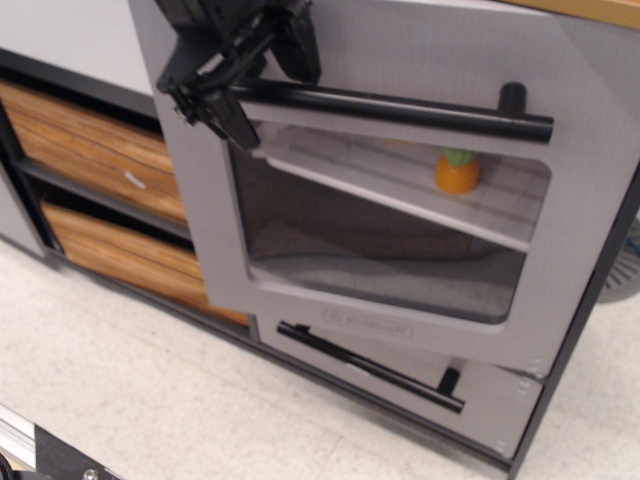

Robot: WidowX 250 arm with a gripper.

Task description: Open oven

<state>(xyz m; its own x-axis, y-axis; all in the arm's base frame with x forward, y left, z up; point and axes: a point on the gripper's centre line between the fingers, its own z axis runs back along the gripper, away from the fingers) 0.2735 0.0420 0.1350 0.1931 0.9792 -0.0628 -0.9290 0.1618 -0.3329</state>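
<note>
The oven's brushed-silver door (575,190) with its clear window (390,225) and logo plate (366,325) is swung partly open from the left side. Its long black bar handle (420,108) runs across the top. My black gripper (245,85) is at the handle's left end, its fingers (232,118) open around the bar. Through the window I see a shelf with an orange toy with a green top (457,171).
Below the door is a smaller silver drawer (490,395) with a black bar handle (370,365). Two wood-grain drawers (90,150) sit to the left in a dark frame. A speckled floor (150,400) lies in front.
</note>
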